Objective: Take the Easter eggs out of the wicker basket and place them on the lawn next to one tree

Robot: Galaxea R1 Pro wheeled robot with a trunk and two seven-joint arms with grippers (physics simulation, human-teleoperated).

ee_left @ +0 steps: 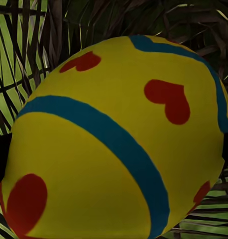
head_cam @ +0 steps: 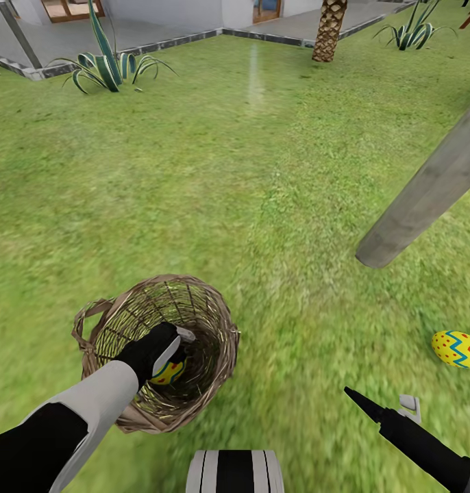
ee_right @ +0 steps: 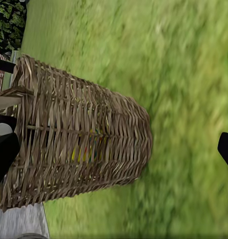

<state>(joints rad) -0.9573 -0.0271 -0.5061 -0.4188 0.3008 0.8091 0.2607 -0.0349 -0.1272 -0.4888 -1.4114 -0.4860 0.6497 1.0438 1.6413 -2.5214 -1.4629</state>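
The wicker basket [head_cam: 194, 308], tan and openly woven with loop handles at its rim, stands on the lawn [head_cam: 228, 171]. The left gripper [head_cam: 172, 359] reaches down inside it, over a yellow egg [ee_left: 118, 144] banded in blue with red hearts; whether its jaws pinch the egg I cannot tell. A second egg [head_cam: 457, 348], zigzagged blue and dotted red, lies on the grass near the grey tree trunk [head_cam: 427, 195]. The right gripper [head_cam: 389, 404] hovers nearby, jaws spread.
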